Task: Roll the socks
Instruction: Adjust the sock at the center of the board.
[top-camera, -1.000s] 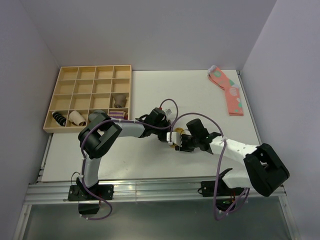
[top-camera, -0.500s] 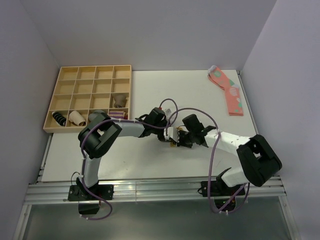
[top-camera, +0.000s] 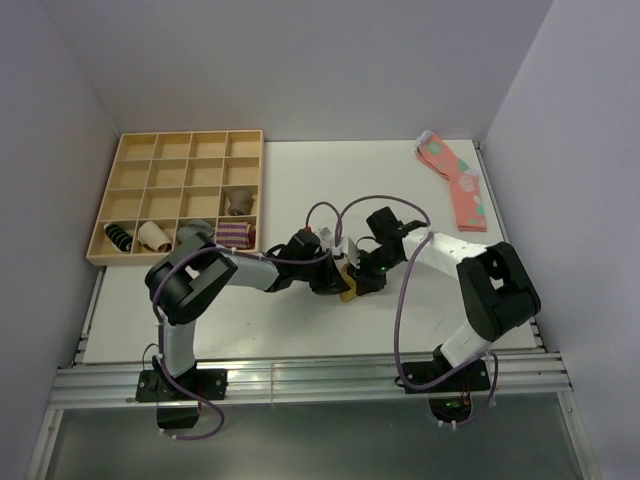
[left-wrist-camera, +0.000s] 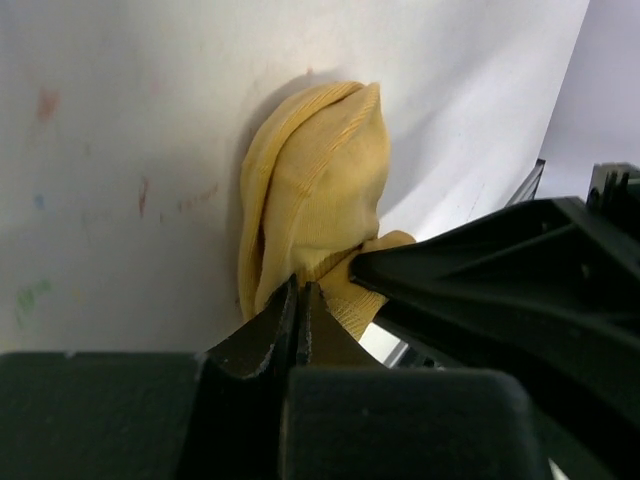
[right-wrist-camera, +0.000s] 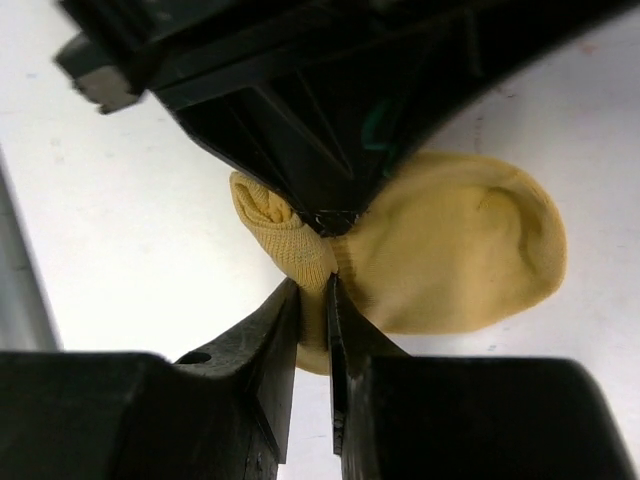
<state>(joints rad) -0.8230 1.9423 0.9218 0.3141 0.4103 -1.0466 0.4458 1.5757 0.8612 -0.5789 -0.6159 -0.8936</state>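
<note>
The socks (right-wrist-camera: 455, 250), mustard-yellow and partly bunched, lie mid-counter (top-camera: 300, 180), slightly toward the near edge, between the two arms. The left end effector (left-wrist-camera: 300, 318) is pinched closed on a fold at one end. The right end effector (right-wrist-camera: 312, 315) nips the same end from the opposite side, its jaws nearly together on thin fabric. Risk: both tips crowd one spot, so a pull either way may strip the fold loose and let the roll spring open.
</note>
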